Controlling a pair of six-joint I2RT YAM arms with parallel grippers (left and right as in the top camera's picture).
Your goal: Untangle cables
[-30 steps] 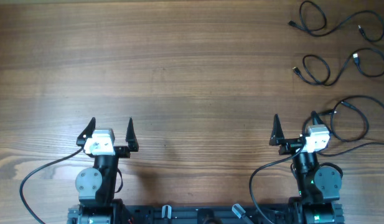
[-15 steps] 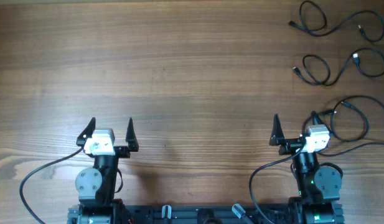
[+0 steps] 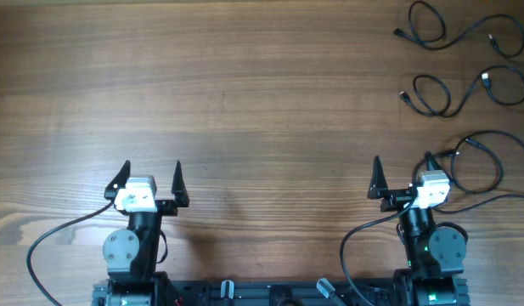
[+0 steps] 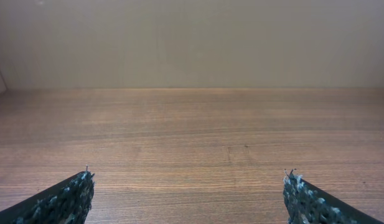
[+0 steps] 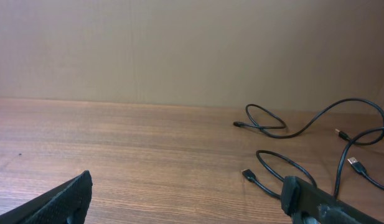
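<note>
While both arms sit at the near edge of the table (image 3: 262,102), the left gripper (image 3: 151,170) and right gripper (image 3: 402,166) gape wide, grasping nothing. The three cables (image 3: 449,98) lie in separate loops at the far right, one behind another. The nearest cable (image 3: 499,170) curls just beside the right gripper's outer finger; whether they touch is unclear. Thicker arm wires (image 3: 49,238) trail by each base.

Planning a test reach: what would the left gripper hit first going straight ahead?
Nothing visible: ahead of the left gripper lies only bare table, as far as both views show.
</note>
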